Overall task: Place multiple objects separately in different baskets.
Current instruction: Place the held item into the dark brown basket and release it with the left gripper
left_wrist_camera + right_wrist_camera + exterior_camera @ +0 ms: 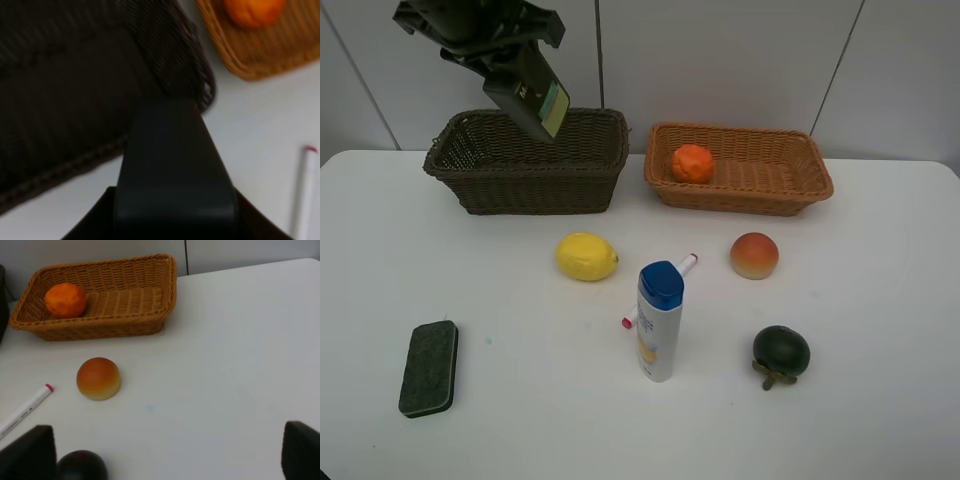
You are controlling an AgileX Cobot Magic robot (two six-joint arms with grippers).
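My left gripper is shut on the dark box with a green and yellow face, holding it tilted above the dark brown basket; the box fills the lower middle of the left wrist view. The orange lies in the light tan basket. On the table are the lemon, the peach, the mangosteen, the black eraser, the upright white blue-capped bottle and the marker behind it. My right gripper is open, near the mangosteen, and out of the high view.
Both baskets stand side by side at the back of the white table, close to the wall. The peach and the marker tip lie between my right gripper and the tan basket.
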